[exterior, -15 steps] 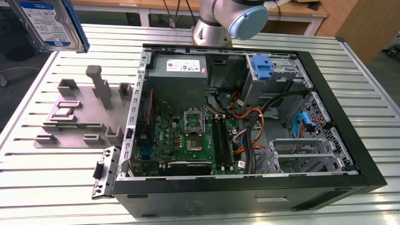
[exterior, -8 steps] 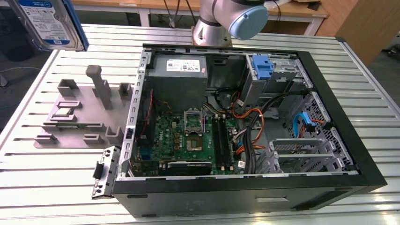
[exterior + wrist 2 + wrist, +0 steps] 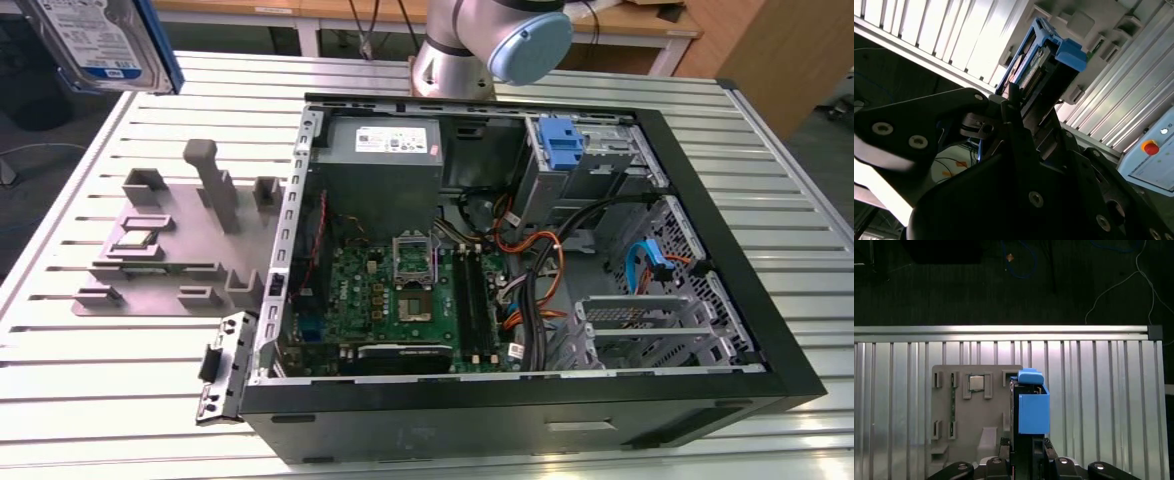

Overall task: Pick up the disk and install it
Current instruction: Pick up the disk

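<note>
The disk (image 3: 100, 40), a silver drive with a white-and-blue label in a blue carrier frame, hangs high above the table's far corner at the exterior view's left. In the first wrist view the disk (image 3: 1031, 410) shows edge-on above the grey fixture plate (image 3: 974, 410). My gripper (image 3: 1024, 447) is shut on its near end. In the second wrist view the disk (image 3: 1046, 62) sticks out past the black fingers (image 3: 1014, 117) that clamp it from both sides.
An open computer case (image 3: 747, 300) lies on the slatted aluminium table (image 3: 107, 370), with the motherboard, cables and a blue bracket with a grey cage (image 3: 567, 150) inside. The grey fixture plate (image 3: 147, 260) sits to its left. The arm's base (image 3: 481, 40) stands behind the case.
</note>
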Tool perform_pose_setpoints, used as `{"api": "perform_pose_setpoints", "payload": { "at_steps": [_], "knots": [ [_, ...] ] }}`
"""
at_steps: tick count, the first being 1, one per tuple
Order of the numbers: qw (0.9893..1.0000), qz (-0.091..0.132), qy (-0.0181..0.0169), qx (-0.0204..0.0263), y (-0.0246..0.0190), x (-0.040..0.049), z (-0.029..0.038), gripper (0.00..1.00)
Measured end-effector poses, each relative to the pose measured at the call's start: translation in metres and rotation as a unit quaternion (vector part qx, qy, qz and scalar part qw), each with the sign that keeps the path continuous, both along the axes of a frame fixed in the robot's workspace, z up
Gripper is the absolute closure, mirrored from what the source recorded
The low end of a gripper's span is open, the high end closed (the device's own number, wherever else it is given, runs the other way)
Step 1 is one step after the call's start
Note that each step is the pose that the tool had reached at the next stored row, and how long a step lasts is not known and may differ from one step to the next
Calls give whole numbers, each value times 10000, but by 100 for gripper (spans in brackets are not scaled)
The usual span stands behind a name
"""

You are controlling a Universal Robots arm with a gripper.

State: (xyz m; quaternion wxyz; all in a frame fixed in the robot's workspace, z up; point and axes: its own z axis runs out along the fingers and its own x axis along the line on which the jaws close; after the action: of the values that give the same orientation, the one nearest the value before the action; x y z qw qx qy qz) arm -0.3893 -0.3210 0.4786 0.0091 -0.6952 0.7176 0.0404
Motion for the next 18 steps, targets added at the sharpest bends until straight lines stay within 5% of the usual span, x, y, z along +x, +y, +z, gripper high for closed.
{"api": "perform_pose_setpoints", "payload": {
  "at_steps": [12,18],
  "knots": [
    [10000,0,1,0,0,1,276,65],
    [10000,0,0,0,0,0,291,65]
  ]
}}
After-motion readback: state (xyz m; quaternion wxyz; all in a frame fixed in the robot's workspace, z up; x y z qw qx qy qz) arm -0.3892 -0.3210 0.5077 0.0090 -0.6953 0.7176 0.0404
